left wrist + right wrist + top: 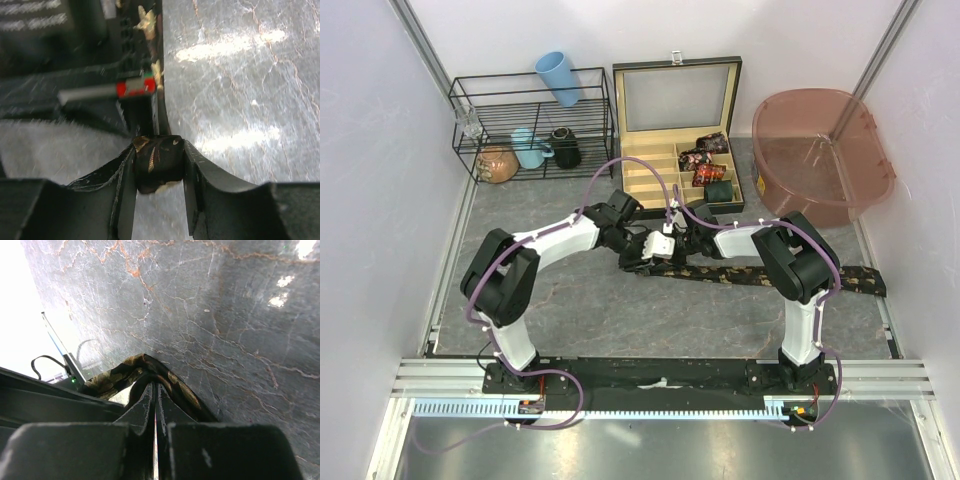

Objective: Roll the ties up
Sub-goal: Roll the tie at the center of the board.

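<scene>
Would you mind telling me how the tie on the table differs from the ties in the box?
The table tie lies mostly stretched out as a long strip; the boxed ties are small coils. The table tie rests on the table, one end pinched by the left end effector; the boxed ties sit untouched in compartments of the box. The table tie is black with a gold print; the boxed ties are patterned red or plain dark green.

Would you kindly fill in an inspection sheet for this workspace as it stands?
Surface: grey marbled table.
Job's things: one tie lies flat across the table, its end wound into a coil; rolled ties sit in the box.
Clutter: rack with cup and mugs; pink tub.
Grippers: left gripper clamps the coil; right gripper shut, tie folded over its tips.
Cables: purple cables loop along both arms.
Surroundings: white walls.
</scene>
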`<state>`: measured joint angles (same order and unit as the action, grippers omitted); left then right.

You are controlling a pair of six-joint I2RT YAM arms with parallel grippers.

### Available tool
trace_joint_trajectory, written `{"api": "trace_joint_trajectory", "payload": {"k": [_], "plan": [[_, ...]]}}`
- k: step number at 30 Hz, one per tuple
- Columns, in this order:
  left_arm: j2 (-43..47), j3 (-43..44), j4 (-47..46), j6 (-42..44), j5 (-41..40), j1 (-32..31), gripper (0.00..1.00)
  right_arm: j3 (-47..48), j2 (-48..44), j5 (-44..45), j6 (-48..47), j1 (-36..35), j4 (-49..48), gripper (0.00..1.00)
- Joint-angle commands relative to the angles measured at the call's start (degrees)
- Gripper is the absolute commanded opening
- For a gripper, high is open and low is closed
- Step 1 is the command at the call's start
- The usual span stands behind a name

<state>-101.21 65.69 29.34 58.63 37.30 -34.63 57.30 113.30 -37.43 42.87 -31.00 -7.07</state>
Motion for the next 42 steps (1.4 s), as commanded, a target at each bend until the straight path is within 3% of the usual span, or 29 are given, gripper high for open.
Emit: {"api": "trace_joint_trajectory", "payload": {"k": [1, 7, 13, 16, 24, 38, 42], "plan": [[-2.06, 1.98, -1.48, -2.29, -3.27, -0.96, 0.45, 1.06, -1.06, 2.1, -2.09, -0.2, 2.06, 0.0], [-2.06, 0.4, -1.48, -1.33, -5.31, -0.52, 0.44, 2.73, -3.69, -0.62, -3.49, 1.03, 4.25, 0.05], [-2.76, 1.28, -1.48, -2.2, -4.96, -0.26, 0.43, 2.47, -7.38, -5.09, -6.04, 3.23, 8.2, 0.18], [-3.29, 2.07, -1.39, -2.29, -4.61, -0.26, 0.43, 1.24, -8.88, -7.04, -6.22, 4.55, 8.13, 0.3], [-5.23, 4.71, -0.87, -3.08, -3.9, -0.26, 0.43, -1.05, -7.84, -12.22, -2.88, 5.08, 0.57, 0.48], [-6.02, 5.68, -0.16, -3.35, -1.53, -0.26, 0.43, -2.98, -2.47, -12.58, 2.74, 5.78, -8.75, 0.47], [-6.19, 5.94, 0.1, -3.44, -1.26, -0.35, 0.43, -3.33, -2.29, -12.67, 3.71, 6.22, -10.5, 0.42]]}}
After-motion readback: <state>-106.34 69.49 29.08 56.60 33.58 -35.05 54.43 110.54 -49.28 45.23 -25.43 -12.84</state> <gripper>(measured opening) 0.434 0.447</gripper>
